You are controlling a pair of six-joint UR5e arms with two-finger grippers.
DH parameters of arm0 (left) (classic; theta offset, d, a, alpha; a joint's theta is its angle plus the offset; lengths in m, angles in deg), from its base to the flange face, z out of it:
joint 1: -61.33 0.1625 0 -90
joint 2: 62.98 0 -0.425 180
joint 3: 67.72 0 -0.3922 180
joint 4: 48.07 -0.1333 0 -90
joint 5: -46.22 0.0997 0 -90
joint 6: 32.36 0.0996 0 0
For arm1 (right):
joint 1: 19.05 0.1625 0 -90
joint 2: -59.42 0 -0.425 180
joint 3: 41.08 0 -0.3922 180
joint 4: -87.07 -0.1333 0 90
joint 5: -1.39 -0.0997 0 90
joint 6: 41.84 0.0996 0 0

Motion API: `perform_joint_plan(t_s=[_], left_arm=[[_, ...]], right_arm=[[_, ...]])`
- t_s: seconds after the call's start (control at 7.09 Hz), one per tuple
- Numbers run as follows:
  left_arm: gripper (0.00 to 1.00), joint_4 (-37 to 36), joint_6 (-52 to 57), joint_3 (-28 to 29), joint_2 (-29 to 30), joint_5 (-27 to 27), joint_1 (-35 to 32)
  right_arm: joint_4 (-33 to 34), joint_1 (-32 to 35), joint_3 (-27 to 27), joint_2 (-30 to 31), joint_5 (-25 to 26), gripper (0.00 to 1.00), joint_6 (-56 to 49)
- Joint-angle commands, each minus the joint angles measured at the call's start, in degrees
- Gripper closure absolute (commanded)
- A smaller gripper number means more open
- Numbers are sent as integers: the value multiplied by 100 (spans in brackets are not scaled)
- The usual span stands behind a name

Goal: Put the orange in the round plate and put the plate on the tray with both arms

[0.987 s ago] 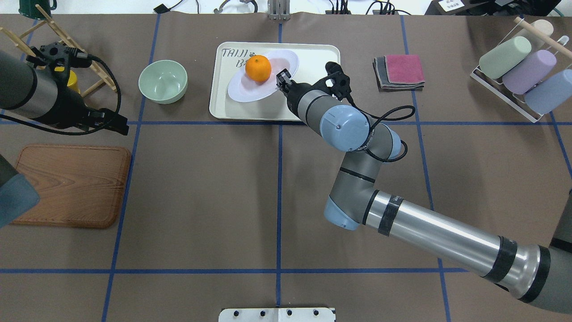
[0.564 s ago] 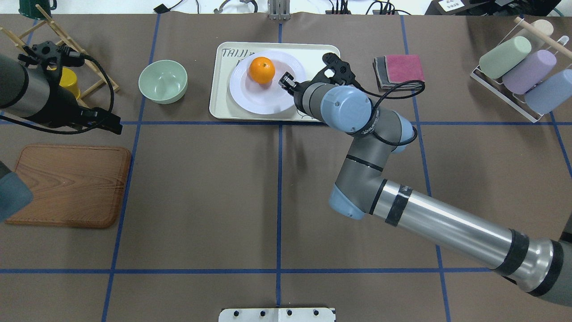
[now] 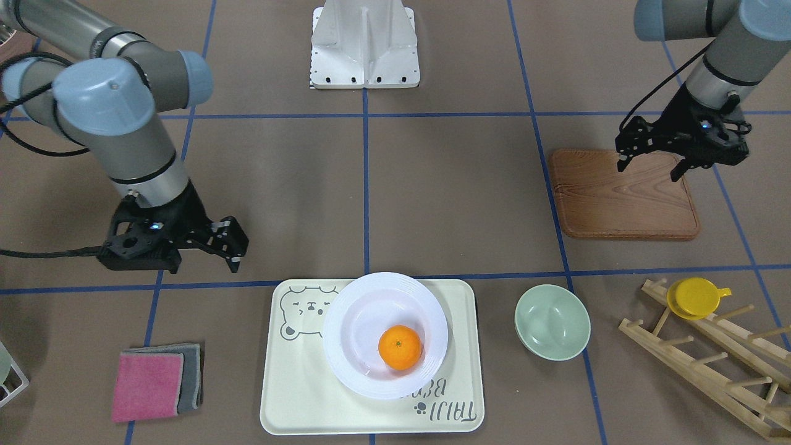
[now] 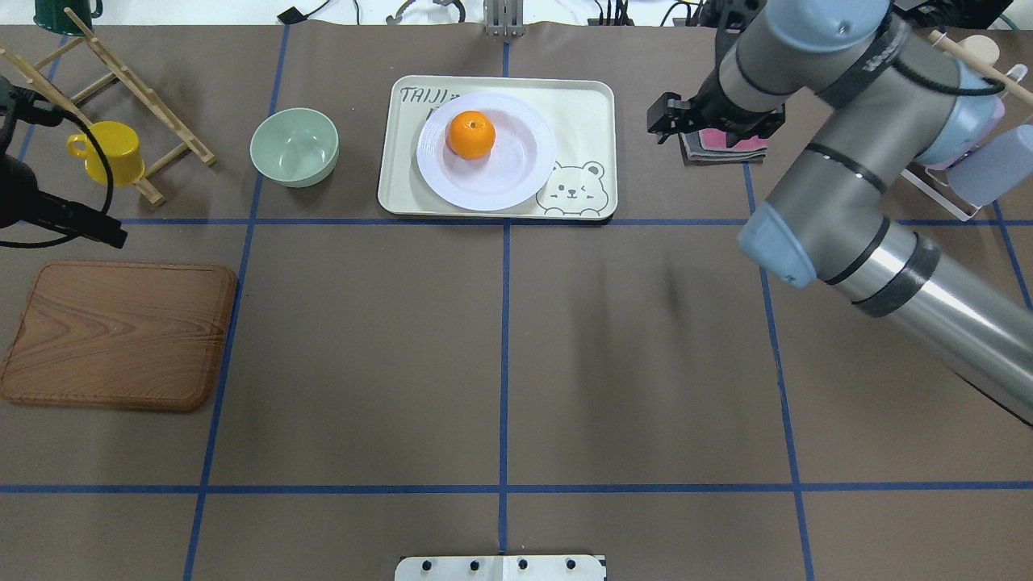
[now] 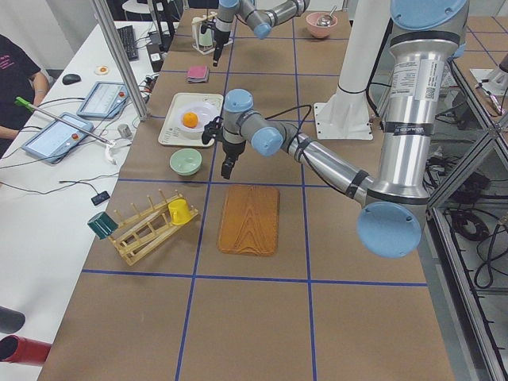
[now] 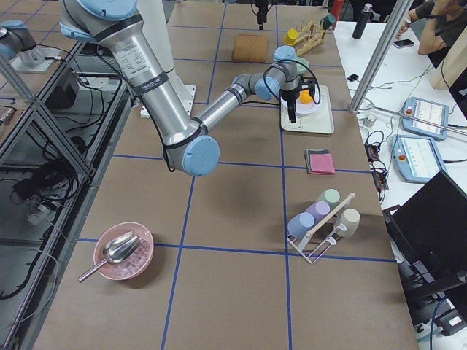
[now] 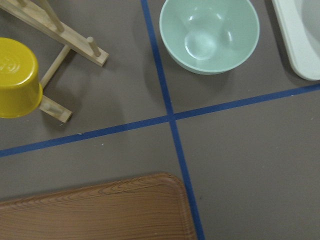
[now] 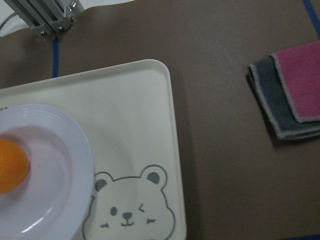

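Observation:
The orange [image 3: 400, 347] [image 4: 471, 134] rests inside the white round plate [image 3: 358, 321] [image 4: 516, 165]. The plate lies flat on the cream bear tray [image 3: 296, 395] [image 4: 581, 105]. My right gripper [image 3: 204, 264] [image 4: 663, 121] hangs open and empty above the table, off the tray's bear-face end, touching nothing. My left gripper [image 3: 650, 167] stands open and empty over the wooden board [image 3: 621, 201], far from the tray. The right wrist view shows the tray [image 8: 135, 110], the plate's rim [image 8: 75, 145] and a slice of the orange [image 8: 10, 165].
A pale-green bowl [image 4: 294, 147] sits beside the tray. A wooden rack [image 4: 121, 77] holds a yellow cup [image 4: 109, 149]. Folded pink and grey cloths [image 3: 157, 382] lie under the right arm. A wire rack of pastel cups [image 4: 936, 129] stands at the far right.
The plate went from tilted in the right gripper to flat on the tray. The right gripper let go and pulled back to the right. The left arm drew further left.

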Motion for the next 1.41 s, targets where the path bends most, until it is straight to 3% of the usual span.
perform_joint_plan(t_s=[0.0, 0.14, 0.28, 0.42, 0.71, 0.99, 1.27], left_arm=[[2, 42, 1512, 257, -782, -239, -782], [2, 42, 1821, 450, -837, -293, -950], [2, 50, 2138, 643, -838, -302, -1100], [2, 50, 2193, 715, -838, -302, -1206], [1, 42, 2202, 995, -838, -363, -1356], [1, 42, 2176, 1251, -838, -924, -1514], [1, 42, 2167, 1261, -838, -926, -1515]], right_arm=[[627, 714, 277, 341, -426, 0, -1134], [636, 1300, 400, 918, -1046, 0, -1343], [654, 1933, 497, 1638, -1731, 0, -2512], [654, 2461, 524, 2341, -1894, 0, -3637], [558, 2895, 524, 3398, -1834, 0, -4462], [557, 3090, 524, 3631, -1773, 0, -4765], [557, 3090, 533, 3683, -1790, 0, -4756]])
